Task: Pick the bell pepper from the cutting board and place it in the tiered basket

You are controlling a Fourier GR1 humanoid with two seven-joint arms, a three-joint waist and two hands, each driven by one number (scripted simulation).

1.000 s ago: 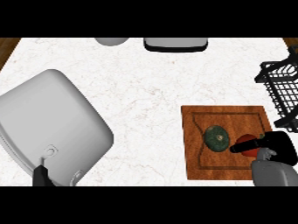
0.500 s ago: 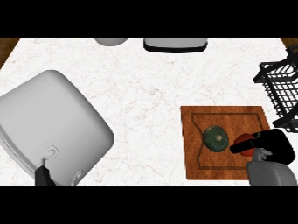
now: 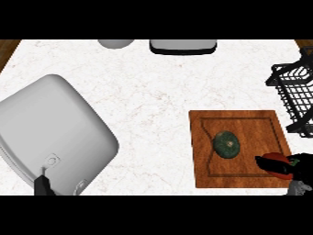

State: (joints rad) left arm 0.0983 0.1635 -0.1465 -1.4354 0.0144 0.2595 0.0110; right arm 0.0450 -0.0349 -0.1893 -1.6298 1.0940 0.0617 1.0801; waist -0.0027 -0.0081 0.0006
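Observation:
A red bell pepper point(image 3: 274, 162) sits over the near right corner of the wooden cutting board point(image 3: 243, 126). My right hand point(image 3: 310, 166) comes in from the lower right, its black fingers curled round the pepper and hiding the pepper's right side. The black wire tiered basket point(image 3: 304, 99) stands at the right edge, just beyond the board. Only a small dark tip of my left hand point(image 3: 42, 185) shows at the lower left edge.
A dark green round vegetable point(image 3: 226, 143) lies on the left half of the board. A large white rounded container point(image 3: 47, 131) fills the left side of the counter. At the back stand a grey bowl point(image 3: 116, 43) and a dark-rimmed white dish point(image 3: 182, 46).
My right hand has drawn slightly toward the lower right with the pepper in it, and less of the forearm shows. The left hand has stayed still.

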